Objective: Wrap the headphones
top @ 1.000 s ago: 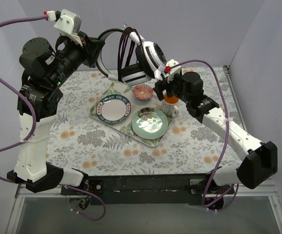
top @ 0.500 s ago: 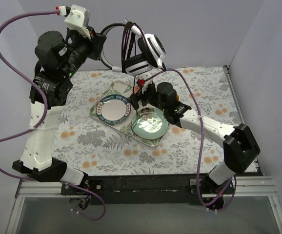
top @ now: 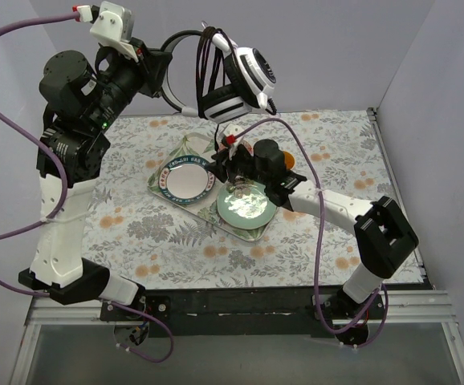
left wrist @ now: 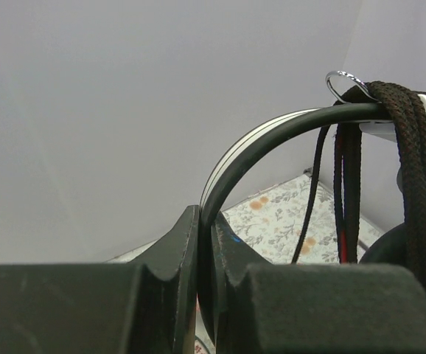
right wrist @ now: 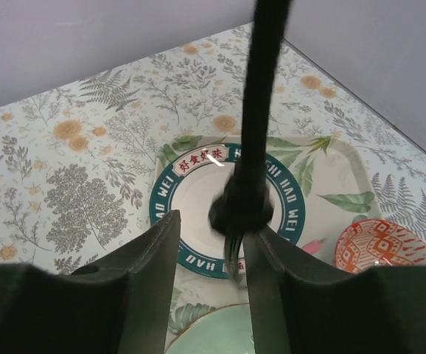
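Over table (top: 136, 233), headphones (top: 254, 70) tight in left gripper (left wrist: 205, 221) (right gripper (right wrist: 211, 225) ajar)

White-and-black earcups on the headphones (top: 252, 72); headband black with a white stripe on its inner side. The cable (right wrist: 261, 88) is black, with one red strand among the loops. The counter (top: 136, 233) has a pale cloth with grey fern print and orange flowers. Tray (right wrist: 338, 177): cream, green leaves. Rimmed plate (right wrist: 170, 214): white centre, dark green rim, white lettering. Second plate (top: 248, 224): pale glossy green. Bowl (right wrist: 379, 247): red-orange lattice. Robot cables (top: 316, 257): purple. Walls (top: 336, 48): plain lilac-grey.
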### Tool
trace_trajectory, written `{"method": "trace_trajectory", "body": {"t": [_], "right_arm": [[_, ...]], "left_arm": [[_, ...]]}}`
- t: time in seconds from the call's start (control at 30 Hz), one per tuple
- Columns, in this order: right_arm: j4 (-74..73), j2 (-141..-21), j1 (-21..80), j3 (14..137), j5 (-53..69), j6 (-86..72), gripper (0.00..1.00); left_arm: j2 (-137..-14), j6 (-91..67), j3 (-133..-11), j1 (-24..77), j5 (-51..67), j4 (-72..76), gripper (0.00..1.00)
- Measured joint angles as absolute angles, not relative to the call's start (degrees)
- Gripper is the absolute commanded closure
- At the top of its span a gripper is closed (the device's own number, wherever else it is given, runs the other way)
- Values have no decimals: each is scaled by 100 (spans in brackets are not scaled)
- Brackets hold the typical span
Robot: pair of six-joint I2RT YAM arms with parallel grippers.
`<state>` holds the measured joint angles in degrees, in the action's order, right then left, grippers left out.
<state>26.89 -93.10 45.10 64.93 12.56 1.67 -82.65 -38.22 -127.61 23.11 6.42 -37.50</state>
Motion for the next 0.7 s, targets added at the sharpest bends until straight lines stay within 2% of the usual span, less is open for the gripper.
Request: {"method": "trace_trajectory", "body": {"t": [0.27,0.33,0.5,0.7], "right_arm": [[3074,-9629,4482,6383,1645,-117,52],[3131,-9690,4473,6383,1656,-154,55],[3212,-9712,4436,6383,1649,-246,77],[3328,-9712,4431,6169,1627,-342,76]], "left_arm": [[-8173,-3896,-12978,2311,661,-3754,100],[-8173,-3903,-13015,2311,661,-3750,100],[-8165,-3898,-13015,2311,650,-3752,100],[-8165,-4012,-13019,2318,252,-3754,100]]}}
